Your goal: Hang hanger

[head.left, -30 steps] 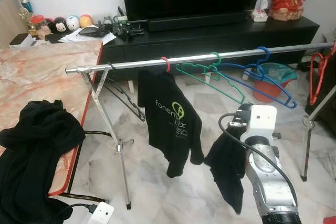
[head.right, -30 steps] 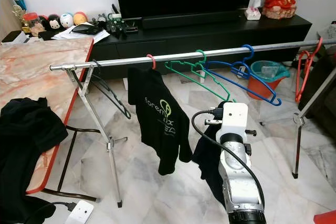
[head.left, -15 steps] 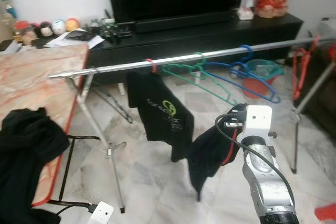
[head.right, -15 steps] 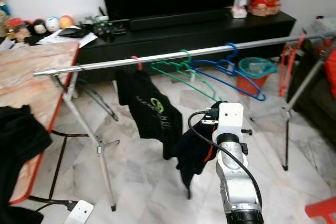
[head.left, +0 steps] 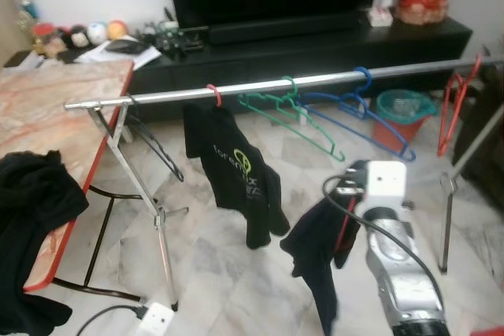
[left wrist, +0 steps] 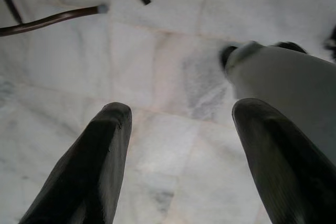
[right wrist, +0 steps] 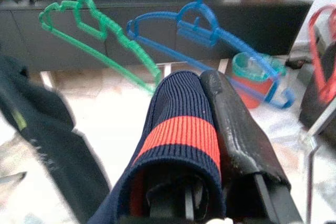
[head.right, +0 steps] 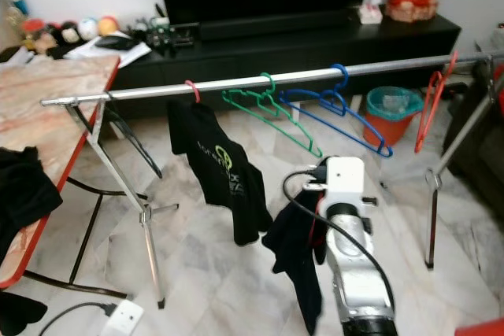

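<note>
Marble floor tiles (head.left: pixel 213 265) lie under a steel rail (head.left: pixel 260 86) with plastic hangers, while at 5 o'clock the right hand (right wrist: pixel 210 129) pinches a ribbed navy, red-striped garment (right wrist: pixel 181 129); the left hand (left wrist: pixel 181 145) hangs spread.

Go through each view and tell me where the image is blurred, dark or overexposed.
Left eye view: soft all over, the right arm and its dark garment smeared. Right eye view: slightly crisper; rail legible. Left wrist view: evenly lit marble floor; near fingers soft. Right wrist view: striped collar sharp; hangers blurred; floor washed out.
</note>
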`<state>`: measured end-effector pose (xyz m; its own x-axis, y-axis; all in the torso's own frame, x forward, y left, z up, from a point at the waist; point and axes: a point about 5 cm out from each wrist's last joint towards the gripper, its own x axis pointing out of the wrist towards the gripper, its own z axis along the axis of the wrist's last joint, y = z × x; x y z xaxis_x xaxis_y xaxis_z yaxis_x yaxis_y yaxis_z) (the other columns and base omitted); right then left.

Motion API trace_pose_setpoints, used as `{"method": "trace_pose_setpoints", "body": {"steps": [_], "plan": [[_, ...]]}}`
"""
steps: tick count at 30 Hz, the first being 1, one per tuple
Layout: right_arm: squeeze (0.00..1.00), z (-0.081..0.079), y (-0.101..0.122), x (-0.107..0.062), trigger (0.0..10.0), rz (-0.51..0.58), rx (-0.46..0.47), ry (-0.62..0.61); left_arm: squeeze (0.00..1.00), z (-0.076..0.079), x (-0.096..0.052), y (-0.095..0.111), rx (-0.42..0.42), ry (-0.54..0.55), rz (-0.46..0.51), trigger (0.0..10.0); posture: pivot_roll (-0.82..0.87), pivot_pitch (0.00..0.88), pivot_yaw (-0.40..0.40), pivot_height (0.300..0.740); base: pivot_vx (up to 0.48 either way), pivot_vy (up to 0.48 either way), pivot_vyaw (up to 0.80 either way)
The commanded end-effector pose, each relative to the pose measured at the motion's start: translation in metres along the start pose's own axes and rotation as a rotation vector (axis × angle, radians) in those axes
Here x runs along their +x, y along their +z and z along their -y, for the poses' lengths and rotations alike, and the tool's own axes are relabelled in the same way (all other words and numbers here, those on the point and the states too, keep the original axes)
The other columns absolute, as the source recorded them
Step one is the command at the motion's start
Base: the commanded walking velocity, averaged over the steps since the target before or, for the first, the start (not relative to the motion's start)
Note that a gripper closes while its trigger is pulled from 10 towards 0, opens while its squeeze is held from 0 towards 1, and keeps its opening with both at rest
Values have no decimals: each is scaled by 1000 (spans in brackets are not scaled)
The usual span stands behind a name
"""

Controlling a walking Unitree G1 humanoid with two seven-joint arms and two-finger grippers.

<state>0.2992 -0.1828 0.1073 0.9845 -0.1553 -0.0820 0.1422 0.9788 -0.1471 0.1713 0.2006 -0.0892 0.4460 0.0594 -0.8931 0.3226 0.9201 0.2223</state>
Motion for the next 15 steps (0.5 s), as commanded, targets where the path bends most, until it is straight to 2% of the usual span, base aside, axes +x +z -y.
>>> {"method": "trace_pose_setpoints", "body": {"steps": [1,15], "plan": [[0,-10,8,1,10000,30,16,32,0,-10,-1,-5,13,24,-23,10000,-191,0,64,740,0,-341,0],[0,-11,8,1,10000,26,10,44,0,-9,-1,-5,10,23,-22,10000,-188,0,61,740,0,-342,0]]}}
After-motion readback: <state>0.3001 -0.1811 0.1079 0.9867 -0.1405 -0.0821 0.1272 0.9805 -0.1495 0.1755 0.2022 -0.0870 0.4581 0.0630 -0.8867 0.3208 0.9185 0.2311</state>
